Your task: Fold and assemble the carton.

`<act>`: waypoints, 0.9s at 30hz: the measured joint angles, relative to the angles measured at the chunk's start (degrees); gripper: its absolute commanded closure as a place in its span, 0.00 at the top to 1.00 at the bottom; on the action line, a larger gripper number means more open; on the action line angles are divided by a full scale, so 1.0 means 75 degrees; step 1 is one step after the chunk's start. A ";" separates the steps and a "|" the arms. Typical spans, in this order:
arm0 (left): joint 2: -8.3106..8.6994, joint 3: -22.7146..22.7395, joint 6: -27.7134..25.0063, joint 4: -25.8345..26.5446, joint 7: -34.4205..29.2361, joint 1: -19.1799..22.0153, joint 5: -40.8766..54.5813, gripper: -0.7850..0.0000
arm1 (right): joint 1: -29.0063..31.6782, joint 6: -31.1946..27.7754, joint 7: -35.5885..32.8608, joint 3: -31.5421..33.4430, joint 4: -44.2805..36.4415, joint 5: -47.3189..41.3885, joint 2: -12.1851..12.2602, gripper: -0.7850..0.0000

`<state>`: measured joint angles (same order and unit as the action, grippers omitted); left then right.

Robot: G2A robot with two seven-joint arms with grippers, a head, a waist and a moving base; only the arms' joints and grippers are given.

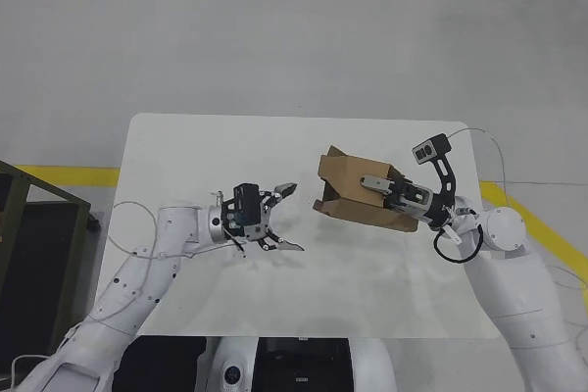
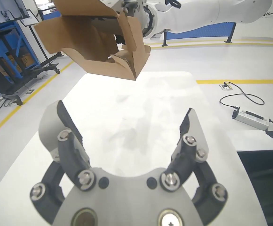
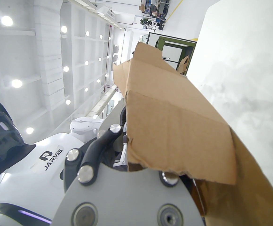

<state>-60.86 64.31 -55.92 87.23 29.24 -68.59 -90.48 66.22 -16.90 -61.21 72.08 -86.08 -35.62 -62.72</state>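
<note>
While R fingers (image 1: pixel 374 181) clamp carton (image 1: pixel 351 186), long axis L-R, open end toward spread L fingers (image 1: pixel 286 188)

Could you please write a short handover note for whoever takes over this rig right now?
Left gripper: jaws open, empty, above the table, facing the carton.
Right gripper: shut on the carton, holding it tilted over the table's right side, apparently lifted clear.
Done: carton picked up and partly opened into a box shape.
Left: several flaps stick out unfolded; fold them in and finish the assembly.
</note>
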 measured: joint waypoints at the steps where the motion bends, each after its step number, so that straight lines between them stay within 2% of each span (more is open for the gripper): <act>1: -0.0001 -0.0036 -0.0015 0.0062 -0.0115 -0.0023 0.0049 1.00 | 0.0031 0.0029 0.0082 -0.0012 -0.0054 0.0045 -0.0002 0.00; 14: 0.0059 -0.0427 -0.0278 0.0385 -0.0347 0.0090 0.0477 1.00 | 0.0157 0.0140 0.0273 -0.0075 -0.0336 0.0376 -0.0004 0.00; 27: 0.0111 -0.0919 -0.0278 0.0106 -0.0174 0.0484 0.0929 1.00 | 0.0137 0.0214 0.0089 -0.0217 -0.0578 0.0602 -0.0006 0.00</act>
<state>-60.02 57.42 -58.00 88.02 27.94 -64.96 -83.51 67.25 -15.30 -60.55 70.45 -90.41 -31.10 -62.77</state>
